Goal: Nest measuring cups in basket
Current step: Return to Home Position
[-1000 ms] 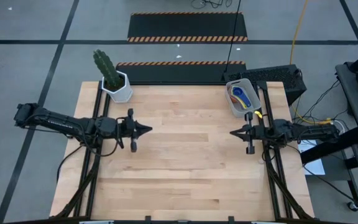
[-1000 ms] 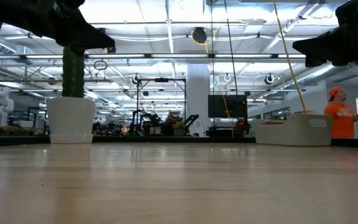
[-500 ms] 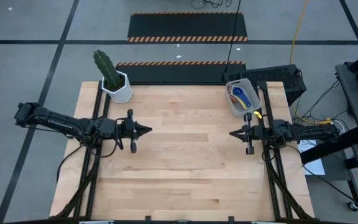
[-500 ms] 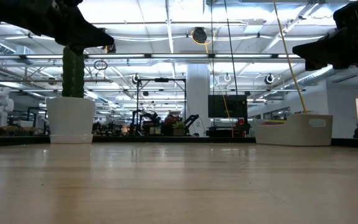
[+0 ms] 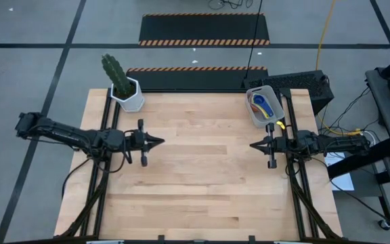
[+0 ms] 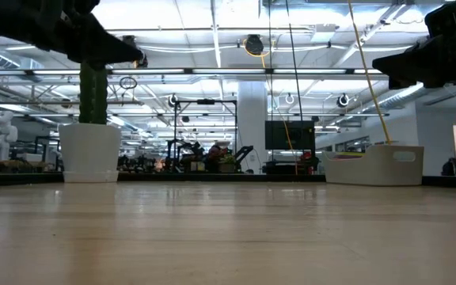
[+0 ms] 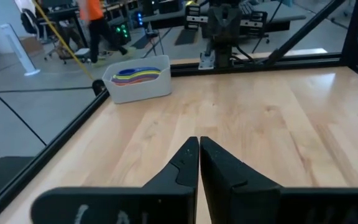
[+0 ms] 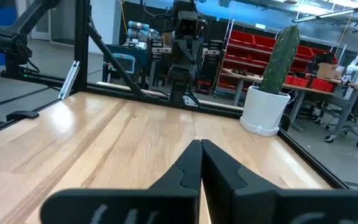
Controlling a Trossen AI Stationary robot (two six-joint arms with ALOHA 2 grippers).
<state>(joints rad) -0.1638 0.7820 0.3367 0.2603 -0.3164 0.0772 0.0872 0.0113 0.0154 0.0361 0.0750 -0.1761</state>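
Wooden table (image 5: 202, 183): cactus pot (image 5: 131, 96), basket (image 5: 252, 107) (cups (image 5: 266, 104) inside)

The 2 matte black jointed arms (image 5: 66, 131) end in a left tool (image 5: 160, 141) and right tool (image 5: 253, 144), each with 2 tapered fingers (image 7: 182, 168).

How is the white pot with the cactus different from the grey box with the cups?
The white six-sided pot holds a green cactus; the grey-blue rectangular plastic basket holds nested colourful measuring cups. The pot stands at the back left corner, the basket at the back right. The pot is taller and narrower, the basket lower and wider. Both sit on the wooden table.
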